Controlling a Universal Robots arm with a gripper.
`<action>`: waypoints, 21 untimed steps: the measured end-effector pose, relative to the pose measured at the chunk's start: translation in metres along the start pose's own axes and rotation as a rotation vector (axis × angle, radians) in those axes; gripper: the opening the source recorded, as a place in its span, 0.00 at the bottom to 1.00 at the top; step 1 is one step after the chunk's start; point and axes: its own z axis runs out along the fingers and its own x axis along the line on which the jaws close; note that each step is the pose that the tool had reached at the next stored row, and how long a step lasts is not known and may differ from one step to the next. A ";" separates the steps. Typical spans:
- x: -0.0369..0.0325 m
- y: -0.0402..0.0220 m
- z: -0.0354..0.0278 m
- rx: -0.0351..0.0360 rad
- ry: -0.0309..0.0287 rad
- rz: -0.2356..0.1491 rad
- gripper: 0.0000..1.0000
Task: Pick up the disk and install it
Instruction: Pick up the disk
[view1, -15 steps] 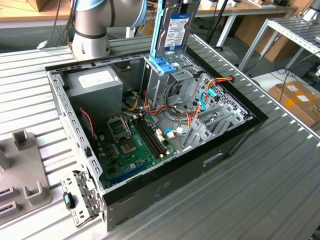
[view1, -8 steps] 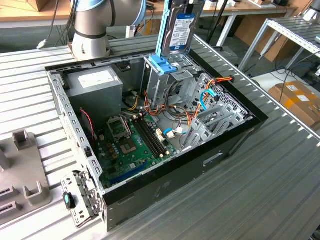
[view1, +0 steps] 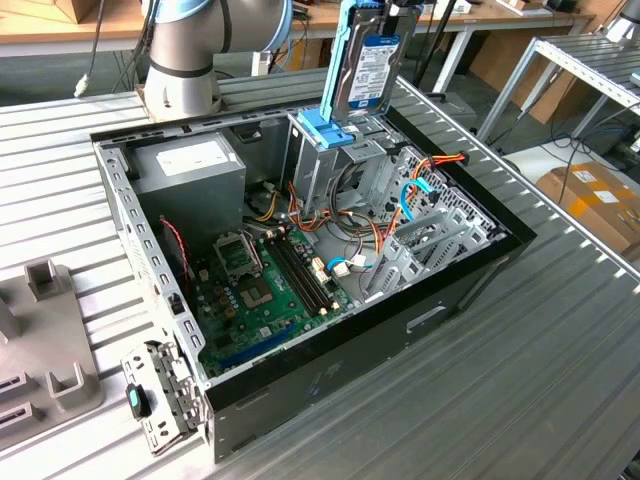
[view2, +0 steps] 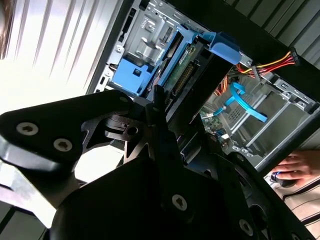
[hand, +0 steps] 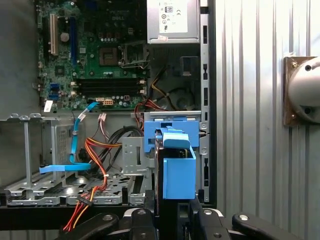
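The fingers (hand: 145, 220) of the gripper (hand: 172, 212) are clamped narrowly on the disk (view1: 367, 60), pinching its upper end from both sides. The disk stands upright directly above the metal drive cage (view1: 320, 170). Its lower end is at the cage's blue handle (view1: 325, 130).

The exterior view has bright, even light. The slatted table (view1: 560, 330) shines softly, and the disk (view1: 372, 62) is well lit on its face. The inside of the computer case (view1: 330, 355) lies in mild shadow below its walls. In the second wrist view the table beside the case is burnt out to white glare. The gripper (hand: 175, 220) looks almost black in both wrist views.
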 end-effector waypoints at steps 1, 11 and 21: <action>0.0052 -0.0001 0.0001 0.0000 0.0000 0.000 0.35; 0.0274 -0.0006 0.0004 0.0000 0.0000 0.000 0.35; 0.0277 -0.0008 -0.0081 0.0000 0.0001 0.000 0.35</action>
